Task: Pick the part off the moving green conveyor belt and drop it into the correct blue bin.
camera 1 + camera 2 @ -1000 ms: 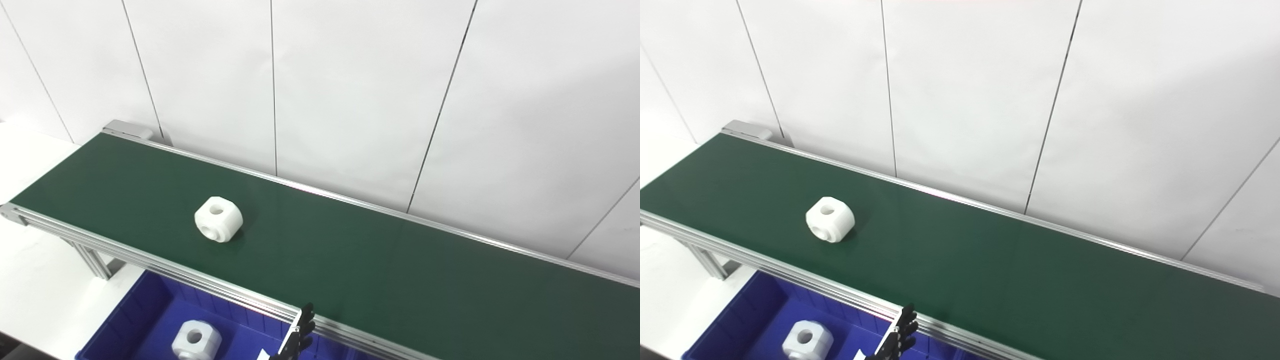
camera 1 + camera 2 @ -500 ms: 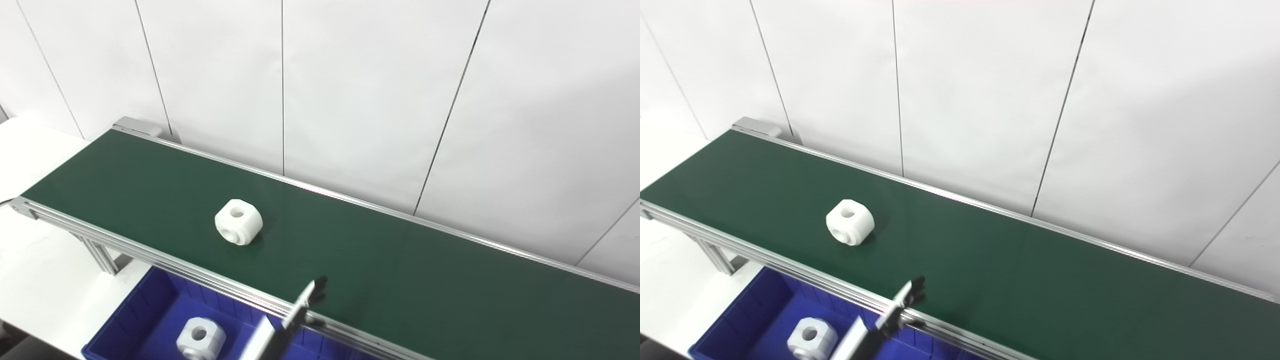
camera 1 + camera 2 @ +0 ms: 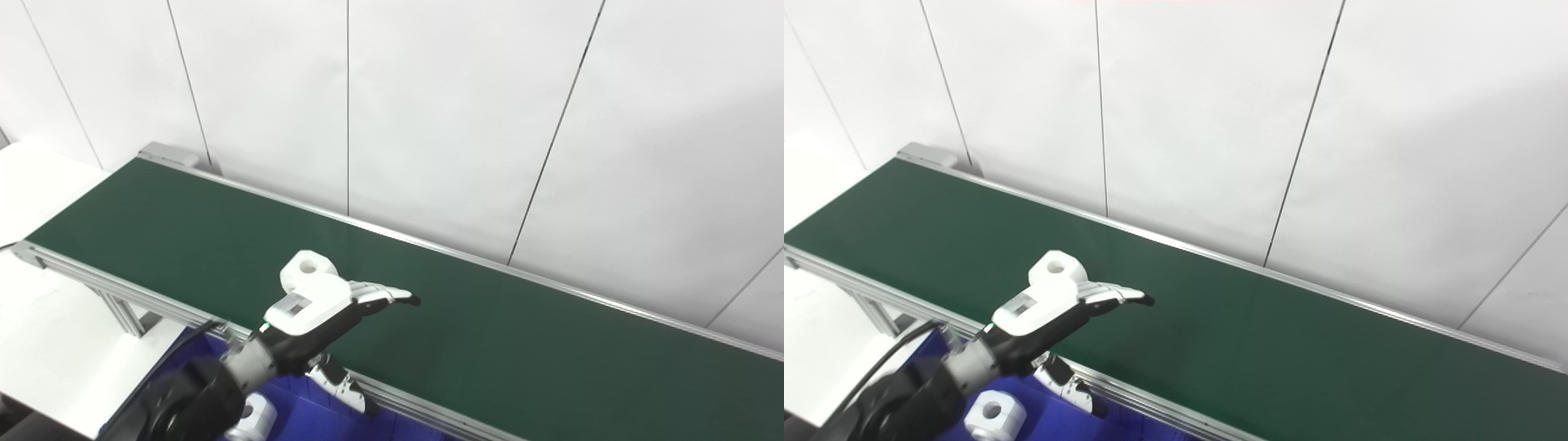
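My left hand (image 3: 318,309) reaches over the green conveyor belt (image 3: 490,331), fingers stretched and spread, holding nothing. The white part (image 3: 308,267) lies on the belt just behind my hand.

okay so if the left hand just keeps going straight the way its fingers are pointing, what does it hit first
Probably nothing: the left hand points right along the green belt, bare as far as shown. The white part sits behind it, off that line. Height above the belt is unclear.
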Action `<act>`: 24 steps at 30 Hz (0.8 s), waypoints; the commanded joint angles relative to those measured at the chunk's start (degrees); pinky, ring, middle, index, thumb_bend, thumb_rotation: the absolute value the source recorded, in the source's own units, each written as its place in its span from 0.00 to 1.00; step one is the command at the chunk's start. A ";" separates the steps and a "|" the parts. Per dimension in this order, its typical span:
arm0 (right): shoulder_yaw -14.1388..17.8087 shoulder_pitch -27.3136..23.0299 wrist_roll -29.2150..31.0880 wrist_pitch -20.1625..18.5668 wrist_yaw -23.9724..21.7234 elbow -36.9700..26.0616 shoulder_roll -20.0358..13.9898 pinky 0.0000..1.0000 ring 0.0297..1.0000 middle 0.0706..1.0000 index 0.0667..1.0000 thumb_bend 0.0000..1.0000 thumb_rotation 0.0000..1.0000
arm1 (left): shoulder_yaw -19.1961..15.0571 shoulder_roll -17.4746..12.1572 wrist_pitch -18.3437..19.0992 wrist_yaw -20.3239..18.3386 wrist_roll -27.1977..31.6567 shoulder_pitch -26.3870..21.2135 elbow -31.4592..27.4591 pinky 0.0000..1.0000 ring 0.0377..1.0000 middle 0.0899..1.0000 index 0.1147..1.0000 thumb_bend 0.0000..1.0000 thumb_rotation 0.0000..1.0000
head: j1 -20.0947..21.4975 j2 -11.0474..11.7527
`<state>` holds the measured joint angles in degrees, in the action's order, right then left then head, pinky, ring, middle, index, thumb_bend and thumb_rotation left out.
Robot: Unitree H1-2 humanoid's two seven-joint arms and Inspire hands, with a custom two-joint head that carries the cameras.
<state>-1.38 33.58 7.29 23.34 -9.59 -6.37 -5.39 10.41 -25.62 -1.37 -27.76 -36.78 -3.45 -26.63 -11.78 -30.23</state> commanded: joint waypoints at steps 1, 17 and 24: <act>0.03 0.31 0.19 -0.04 0.25 -2.20 0.02 1.00 1.00 1.00 1.00 0.76 1.00 | 0.40 -2.38 -0.35 -1.58 -0.70 -4.35 1.52 0.85 0.88 0.86 0.84 1.00 0.21 | 0.14 -0.23; -1.14 0.65 -0.50 -0.70 1.05 -3.13 0.87 1.00 1.00 1.00 1.00 0.82 1.00 | 7.00 -6.17 -6.76 -3.32 -2.36 -20.58 25.76 0.94 0.93 0.91 0.87 1.00 0.32 | 1.48 -0.82; -1.29 0.88 -0.62 -1.11 1.38 -3.28 0.85 1.00 1.00 1.00 1.00 0.85 1.00 | 7.75 -5.26 -7.42 -0.86 -3.64 -22.85 32.23 0.94 0.94 0.92 0.87 1.00 0.32 | 1.76 -0.98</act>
<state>-2.65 33.70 6.27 22.12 -8.38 -8.07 -4.73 18.53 -30.42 -7.97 -31.11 -39.95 -23.10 5.68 -9.93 -31.20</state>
